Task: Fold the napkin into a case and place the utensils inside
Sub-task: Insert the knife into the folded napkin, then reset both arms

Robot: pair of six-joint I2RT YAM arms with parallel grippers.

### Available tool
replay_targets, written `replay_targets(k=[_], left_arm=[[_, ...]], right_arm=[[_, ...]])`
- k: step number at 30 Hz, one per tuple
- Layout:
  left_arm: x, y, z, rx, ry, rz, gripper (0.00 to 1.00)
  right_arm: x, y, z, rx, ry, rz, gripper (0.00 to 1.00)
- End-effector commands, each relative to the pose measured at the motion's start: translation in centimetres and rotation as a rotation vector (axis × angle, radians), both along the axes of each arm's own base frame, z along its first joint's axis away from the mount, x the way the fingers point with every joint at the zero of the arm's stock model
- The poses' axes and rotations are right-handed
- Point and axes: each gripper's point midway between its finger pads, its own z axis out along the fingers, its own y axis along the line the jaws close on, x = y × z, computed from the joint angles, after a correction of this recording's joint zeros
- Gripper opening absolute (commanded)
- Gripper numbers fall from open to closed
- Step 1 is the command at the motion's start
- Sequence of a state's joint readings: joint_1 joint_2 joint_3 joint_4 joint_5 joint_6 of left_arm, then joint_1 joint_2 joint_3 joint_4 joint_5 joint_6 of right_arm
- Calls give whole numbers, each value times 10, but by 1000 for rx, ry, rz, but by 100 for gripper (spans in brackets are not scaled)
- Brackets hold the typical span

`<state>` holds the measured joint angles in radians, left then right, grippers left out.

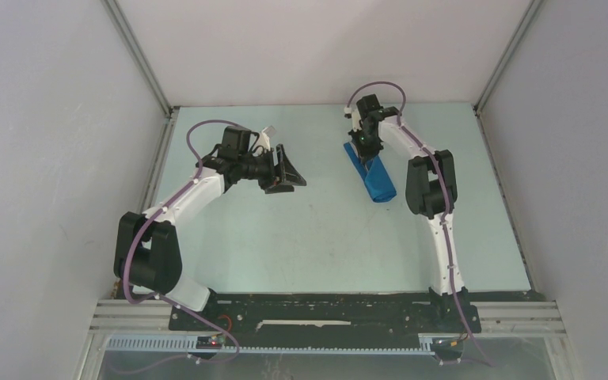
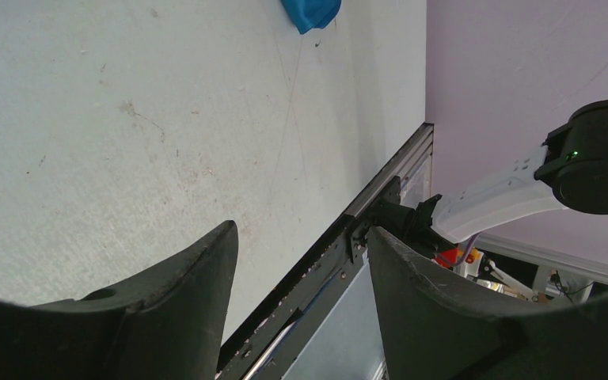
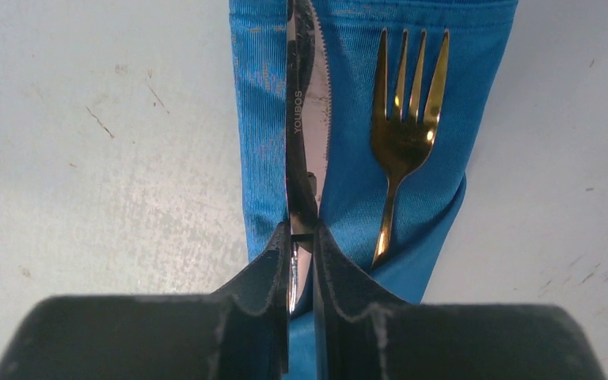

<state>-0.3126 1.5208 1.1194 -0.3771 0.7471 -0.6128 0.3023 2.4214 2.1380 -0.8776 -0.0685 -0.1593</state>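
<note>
The left gripper is hanging wide open and empty above the table. Farther back, on the right side, the right gripper is pinching the knife tightly over the blue case. The fork is lying on the case just beside the knife, its tines pointing away.

Bright even light, faint shadows
</note>
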Motion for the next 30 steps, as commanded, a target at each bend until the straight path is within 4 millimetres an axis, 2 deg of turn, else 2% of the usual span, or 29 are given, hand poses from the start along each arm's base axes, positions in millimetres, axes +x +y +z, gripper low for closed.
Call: replay_targets(k=[1,9,18,23,30], left_arm=[[0,-1,3,-23,-3,-8,66],[0,-2,3,-24,-3,-10,66],[0,-2,3,-25,-3,-9,66],[0,-1,2,-24,-1,-8,66],[1,-1,2,-21,-8,-5,66]], right_arm=[[4,-2,41,31,-77,-22,4],[-11,-11,31,4,-49,-34,3],[-13,-19,30,-8,-56,-51,6],[-11,-21,31,-11,-64,-54,12],[-6,-14,47,6,-100,-53,36]])
